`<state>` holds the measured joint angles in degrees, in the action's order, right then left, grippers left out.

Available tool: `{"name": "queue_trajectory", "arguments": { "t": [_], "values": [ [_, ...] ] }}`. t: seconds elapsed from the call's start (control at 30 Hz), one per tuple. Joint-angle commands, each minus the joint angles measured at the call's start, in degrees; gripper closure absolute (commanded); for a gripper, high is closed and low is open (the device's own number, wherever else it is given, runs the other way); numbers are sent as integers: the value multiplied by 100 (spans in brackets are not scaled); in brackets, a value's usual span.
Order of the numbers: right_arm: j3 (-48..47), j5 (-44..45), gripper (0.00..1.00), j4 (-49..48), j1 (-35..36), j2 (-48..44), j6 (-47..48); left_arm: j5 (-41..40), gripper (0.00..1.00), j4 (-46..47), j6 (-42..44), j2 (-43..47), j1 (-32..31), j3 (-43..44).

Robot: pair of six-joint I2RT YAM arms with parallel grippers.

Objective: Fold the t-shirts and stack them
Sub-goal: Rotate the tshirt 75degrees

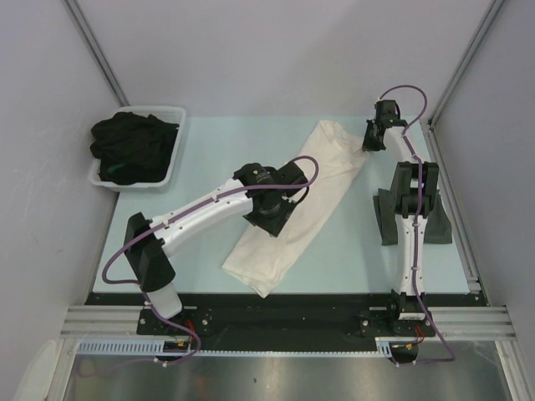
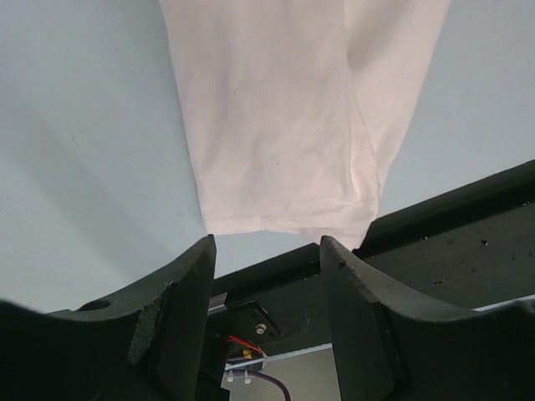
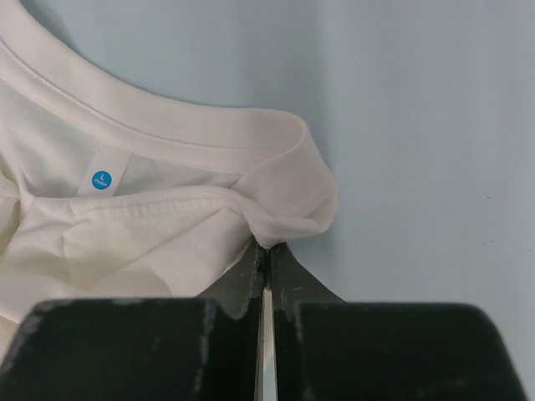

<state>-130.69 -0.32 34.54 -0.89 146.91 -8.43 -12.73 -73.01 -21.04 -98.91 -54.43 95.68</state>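
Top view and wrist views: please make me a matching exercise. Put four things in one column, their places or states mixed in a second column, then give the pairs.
1. cream shirt
2. black shirts
3. left gripper
4. right gripper

A. in the tub
B. open, holding nothing
C. shut on the collar
D. stretched out on the table

Pairs: 1-D; 2-A; 3-B; 4-C

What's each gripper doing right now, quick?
Left gripper: open, holding nothing.
Right gripper: shut on the cream-white t-shirt, pinching it beside the collar.
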Motion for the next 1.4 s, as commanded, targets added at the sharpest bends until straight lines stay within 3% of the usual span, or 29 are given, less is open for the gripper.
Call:
{"name": "queue_trajectory", "arguments": {
  "t": [0.0, 0.33, 0.97, 1.17, 1.37],
  "values": [
    [-245, 93, 100, -281, -17, 417, -45, 69, 41, -38, -120, -75, 29, 39],
    [-1080, -346, 100, -440, 9, 882, -317, 113, 39, -152, -85, -330, 38, 381],
    [-1151, -953, 100, -1538, 238, 1050, -502, 210, 38, -64, -102, -313, 38, 101],
    [-792, -611, 79, -1556, 220, 717, -292, 96, 35, 94, -102, -111, 73, -339],
    [-194, -338, 75, -1452, 133, -74, -19, 183, 35, 366, 29, -5, 345, -462]
  ]
}}
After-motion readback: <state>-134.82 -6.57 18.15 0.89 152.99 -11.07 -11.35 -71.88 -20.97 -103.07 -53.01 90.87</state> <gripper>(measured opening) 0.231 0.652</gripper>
